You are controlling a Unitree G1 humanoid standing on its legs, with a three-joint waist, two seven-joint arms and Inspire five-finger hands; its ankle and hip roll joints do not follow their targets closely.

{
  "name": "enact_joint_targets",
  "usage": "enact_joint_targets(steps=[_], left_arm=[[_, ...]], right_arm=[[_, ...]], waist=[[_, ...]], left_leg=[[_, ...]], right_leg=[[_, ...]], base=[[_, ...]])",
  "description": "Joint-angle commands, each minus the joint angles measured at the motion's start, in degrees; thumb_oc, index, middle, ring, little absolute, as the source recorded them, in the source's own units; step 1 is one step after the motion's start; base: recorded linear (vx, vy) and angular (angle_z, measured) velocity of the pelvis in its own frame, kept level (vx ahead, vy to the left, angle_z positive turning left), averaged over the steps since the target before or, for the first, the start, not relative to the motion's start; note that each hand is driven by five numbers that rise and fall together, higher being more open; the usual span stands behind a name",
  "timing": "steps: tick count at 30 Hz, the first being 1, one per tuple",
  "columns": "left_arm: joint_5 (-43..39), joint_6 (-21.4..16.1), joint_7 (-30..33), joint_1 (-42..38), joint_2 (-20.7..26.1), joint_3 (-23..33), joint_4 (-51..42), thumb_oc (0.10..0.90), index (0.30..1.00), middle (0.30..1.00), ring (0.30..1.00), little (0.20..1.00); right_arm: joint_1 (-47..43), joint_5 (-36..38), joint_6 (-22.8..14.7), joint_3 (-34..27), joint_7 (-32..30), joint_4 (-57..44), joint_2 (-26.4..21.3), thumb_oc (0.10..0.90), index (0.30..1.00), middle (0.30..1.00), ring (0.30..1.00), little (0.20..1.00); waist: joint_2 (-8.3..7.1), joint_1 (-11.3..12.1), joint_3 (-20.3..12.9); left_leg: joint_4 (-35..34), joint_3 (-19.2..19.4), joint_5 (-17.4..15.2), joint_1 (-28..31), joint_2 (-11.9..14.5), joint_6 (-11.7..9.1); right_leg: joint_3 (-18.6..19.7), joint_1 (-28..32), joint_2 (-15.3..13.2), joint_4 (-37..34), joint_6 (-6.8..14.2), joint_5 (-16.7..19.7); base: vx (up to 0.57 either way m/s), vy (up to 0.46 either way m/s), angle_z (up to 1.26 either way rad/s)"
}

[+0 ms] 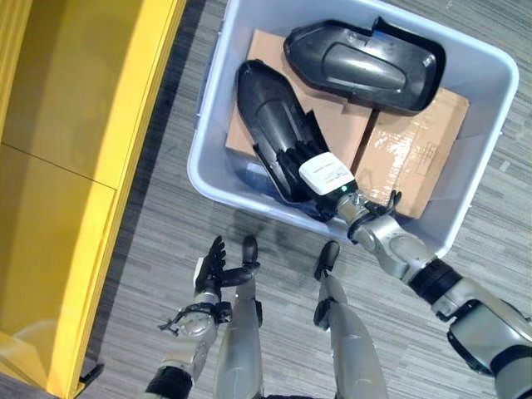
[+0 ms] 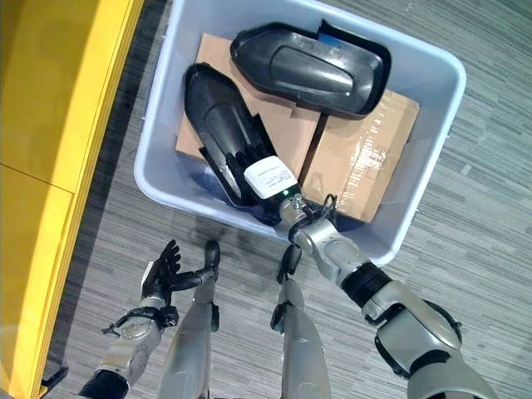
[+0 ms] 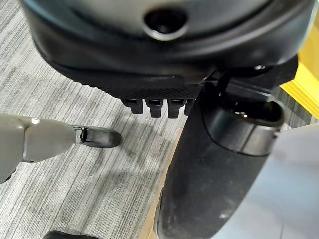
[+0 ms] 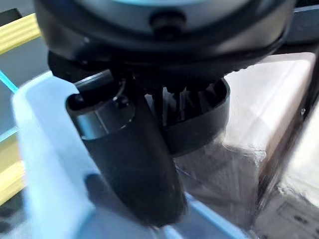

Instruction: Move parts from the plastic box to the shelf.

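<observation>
A pale plastic box (image 1: 490, 75) stands on the floor and holds two black moulded parts lying on cardboard cartons (image 1: 416, 150). The long narrow part (image 1: 262, 104) lies at the box's left, and the broader part (image 1: 366, 66) lies across the back. My right hand (image 1: 326, 174) reaches over the box's near wall and rests on the near end of the long part. Its fingers (image 4: 184, 99) lie straight against the part's rim (image 4: 212, 122), and its thumb (image 4: 129, 159) sticks out over the box wall. My left hand (image 1: 218, 268) hangs open and empty low beside the box.
The yellow shelf (image 1: 75, 125) runs along the left side, with a strip of grey striped floor (image 1: 158, 208) between it and the box. More floor lies to the right of the box.
</observation>
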Motion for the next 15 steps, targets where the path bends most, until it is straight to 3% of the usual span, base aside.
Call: enact_joint_targets(steps=[1, 12, 13, 14, 15], left_arm=[[-0.6, -3.07, 1.03, 1.89, 2.48, -0.81, -4.88, 0.9, 1.0, 1.0, 1.0, 1.0], [-0.43, -3.26, 1.16, 0.8, 1.56, -3.37, -4.72, 0.9, 1.0, 1.0, 1.0, 1.0], [-0.44, -3.26, 1.0, 0.54, 1.47, -3.62, -4.71, 0.9, 1.0, 1.0, 1.0, 1.0], [-0.42, -3.27, 0.91, 0.3, 1.43, -3.79, -4.66, 0.9, 1.0, 1.0, 1.0, 1.0], [-0.48, -3.3, 0.75, 0.2, 1.18, -4.09, -4.59, 0.9, 1.0, 1.0, 1.0, 1.0]], right_arm=[[-3.82, -1.48, 1.14, 2.2, 0.03, 1.67, 0.89, 0.9, 1.0, 1.0, 1.0, 1.0], [-2.69, -5.71, 2.79, 5.33, 0.64, 12.94, 5.21, 0.9, 1.0, 1.0, 1.0, 1.0], [-2.66, -7.35, 2.55, 6.79, 1.56, 14.95, 5.75, 0.792, 0.849, 0.849, 0.849, 0.849], [-2.68, -7.74, 2.71, 7.28, 1.5, 16.37, 5.91, 0.4, 0.3, 0.3, 0.3, 0.3], [-2.22, -8.36, 2.66, 7.75, 1.98, 18.32, 6.22, 0.4, 0.3, 0.3, 0.3, 0.3]], waist=[[-1.67, 1.51, -0.16], [0.46, 2.61, -0.16], [0.66, 2.74, -0.16], [0.79, 2.88, -0.16], [1.02, 3.05, -0.16]], left_leg=[[1.5, 1.41, -2.69, 1.88, 2.94, -0.51], [4.22, 0.66, -3.94, -2.61, 1.64, 0.21], [4.19, 0.61, -3.97, -2.56, 1.57, 0.2], [4.15, 0.57, -3.96, -2.57, 1.46, 0.21], [4.06, 0.46, -3.99, -2.49, 1.32, 0.26]], right_leg=[[2.95, -1.54, -7.11, 5.6, 5.72, -0.62], [2.88, -5.11, -8.24, 7.28, 5.7, -0.92], [2.78, -5.12, -8.37, 7.32, 5.77, -0.91], [2.81, -5.13, -8.45, 7.27, 5.8, -0.82], [2.82, -5.07, -8.57, 7.2, 5.85, -0.73]], base=[[0.0, 0.0, 0.0], [0.0, 0.022, 0.02], [-0.01, 0.039, 0.08], [0.0, 0.04, 0.07], [0.0, 0.036, 0.03]])
